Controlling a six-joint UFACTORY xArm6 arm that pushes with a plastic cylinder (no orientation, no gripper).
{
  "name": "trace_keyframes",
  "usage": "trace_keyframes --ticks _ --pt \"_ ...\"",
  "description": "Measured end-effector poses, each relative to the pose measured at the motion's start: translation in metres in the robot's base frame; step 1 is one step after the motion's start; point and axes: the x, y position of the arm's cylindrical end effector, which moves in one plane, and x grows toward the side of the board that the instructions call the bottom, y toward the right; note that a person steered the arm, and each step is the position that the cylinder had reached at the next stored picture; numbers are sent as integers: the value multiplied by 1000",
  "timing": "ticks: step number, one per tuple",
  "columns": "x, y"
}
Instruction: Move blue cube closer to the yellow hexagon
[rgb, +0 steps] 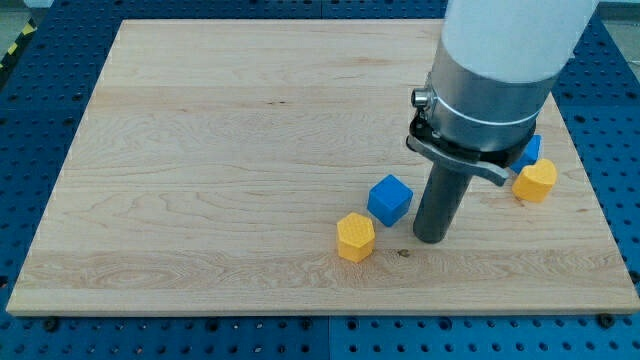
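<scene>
A blue cube (390, 199) sits on the wooden board (220, 150), right of centre and low in the view. A yellow hexagon (355, 237) lies just below and left of it, a small gap apart. My tip (432, 238) rests on the board right of the blue cube and a little lower, close to it but with a narrow gap showing. A second yellow block (535, 181) lies at the view's right, with a second blue block (529, 151) just above it, partly hidden behind the arm.
The arm's wide white and grey body (500, 70) fills the upper right and hides part of the board behind it. The board's edges border a blue perforated table (30, 120).
</scene>
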Motion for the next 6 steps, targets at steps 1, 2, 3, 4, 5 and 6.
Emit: trace_keyframes --ticks 1,2,3,4,5,6 --pt "-25 0" --pt "-26 0" --pt "-26 -12" --pt "-30 -36" --pt "-26 -21" --pt "-12 51"
